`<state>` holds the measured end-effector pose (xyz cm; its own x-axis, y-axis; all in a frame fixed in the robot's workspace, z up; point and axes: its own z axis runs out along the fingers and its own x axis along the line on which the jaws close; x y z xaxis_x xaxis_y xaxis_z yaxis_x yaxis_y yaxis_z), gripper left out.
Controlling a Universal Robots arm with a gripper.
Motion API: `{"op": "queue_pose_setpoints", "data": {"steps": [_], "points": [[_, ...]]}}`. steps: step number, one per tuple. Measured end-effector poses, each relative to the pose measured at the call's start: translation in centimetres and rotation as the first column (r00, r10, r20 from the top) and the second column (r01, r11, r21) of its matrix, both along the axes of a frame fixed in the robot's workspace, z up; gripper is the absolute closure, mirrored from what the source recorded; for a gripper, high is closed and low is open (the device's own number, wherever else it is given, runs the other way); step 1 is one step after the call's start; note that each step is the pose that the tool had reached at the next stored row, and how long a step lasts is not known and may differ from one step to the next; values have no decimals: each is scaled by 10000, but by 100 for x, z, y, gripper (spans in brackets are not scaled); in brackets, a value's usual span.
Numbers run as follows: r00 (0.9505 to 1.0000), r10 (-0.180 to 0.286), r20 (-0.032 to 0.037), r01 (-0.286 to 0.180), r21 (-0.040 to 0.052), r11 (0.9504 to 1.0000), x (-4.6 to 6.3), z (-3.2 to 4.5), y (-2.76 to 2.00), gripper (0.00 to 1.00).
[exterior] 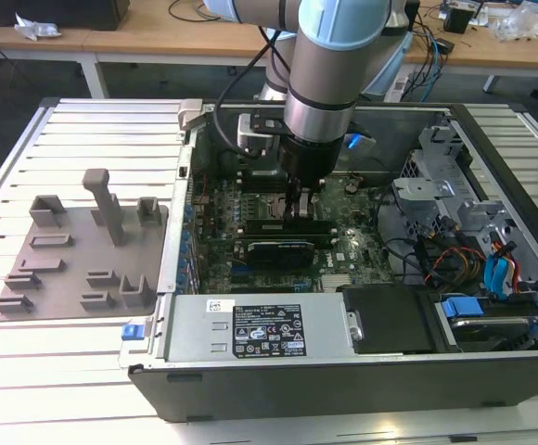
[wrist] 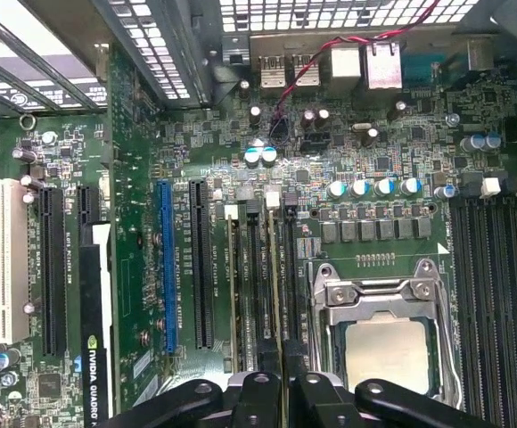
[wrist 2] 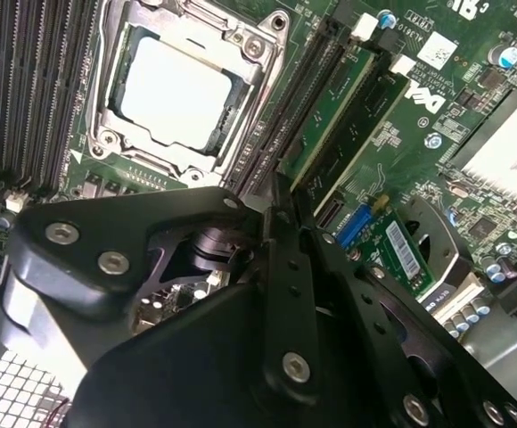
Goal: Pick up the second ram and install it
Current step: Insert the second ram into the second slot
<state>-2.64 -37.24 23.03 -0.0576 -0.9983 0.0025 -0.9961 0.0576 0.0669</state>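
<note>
The claw (exterior: 303, 197) is low inside the open computer case (exterior: 343, 371), near the centre of the exterior view. Its two fingers (wrist 2: 292, 267) are closed on the top edge of the second ram (wrist 2: 355, 134), a thin green stick that stands in a black slot (wrist 2: 307, 89) just beside the processor socket (wrist 2: 178, 85). I judge that the risk is a tilted push: if the stick is not fully seated and straight, pressing can bend it or damage the slot.
</note>
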Motion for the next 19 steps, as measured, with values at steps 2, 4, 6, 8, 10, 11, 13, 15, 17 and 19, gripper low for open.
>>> {"op": "queue_pose_setpoints", "data": {"steps": [2, 4, 6, 8, 10, 11, 13, 15, 17, 19], "points": [[10000, 1, 0, -1, -2, 10000, 0, -12, 0, 87], [10000, 0, 0, 0, 0, 10000, 0, -14, 0, 87], [10000, 0, 0, 0, 0, 10000, 0, -15, 0, 87], [10000, -26, 1, 26, 0, 10000, 0, -19, 6, 87], [10000, -42, 0, 42, 0, 10000, 0, -20, 26, 87], [10000, -45, 0, 45, 0, 10000, 0, -22, 26, 87], [10000, -48, 1, 48, 4, 10000, 0, -31, 17, 87], [10000, -39, 0, 39, 1, 10000, 0, -32, 11, 87], [10000, -30, 1, 30, 2, 10000, 0, -43, 11, 87], [10000, -30, 0, 30, 2, 10000, 0, -70, 11, 87]]}}
